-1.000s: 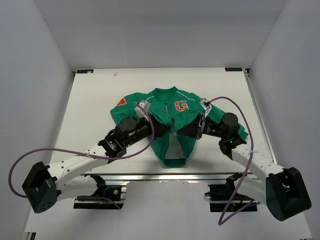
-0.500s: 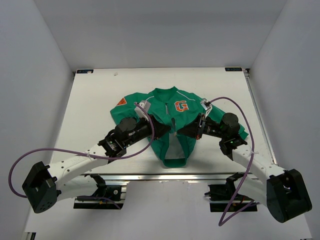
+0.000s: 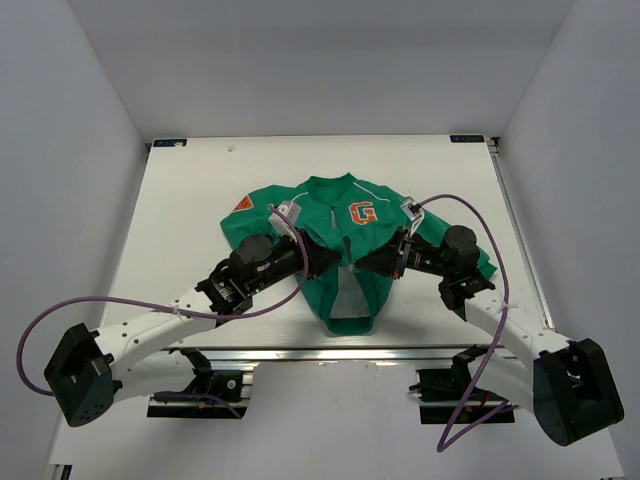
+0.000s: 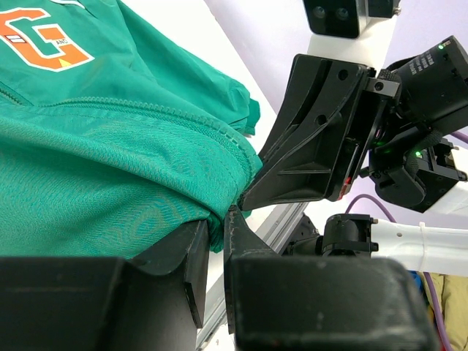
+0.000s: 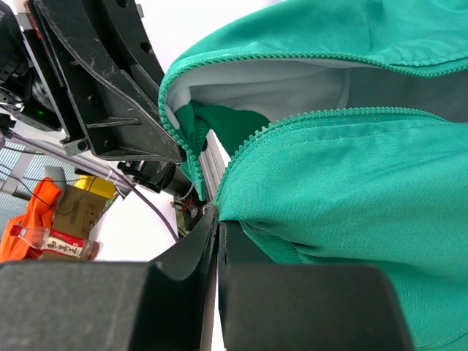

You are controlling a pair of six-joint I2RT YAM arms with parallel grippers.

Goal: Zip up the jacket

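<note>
The green jacket (image 3: 345, 250) lies face up at the table's middle, its orange G patch (image 3: 362, 212) on the chest and the zip undone below it, grey lining (image 3: 350, 290) showing. My left gripper (image 3: 335, 262) is shut on the left front edge near the zip; green cloth (image 4: 110, 146) sits between its fingers (image 4: 217, 227). My right gripper (image 3: 363, 263) faces it from the right, a few centimetres away. Its jaws (image 5: 218, 216) are pressed together on the toothed zip edge (image 5: 307, 121) of the other front panel. White lining (image 5: 270, 84) shows in the gap.
The white table (image 3: 180, 200) is walled on three sides by white panels. An aluminium rail (image 3: 330, 352) runs along its near edge under the jacket's hem. Purple cables (image 3: 470, 215) loop off both arms. Orange and yellow packets (image 5: 51, 219) lie beyond the table.
</note>
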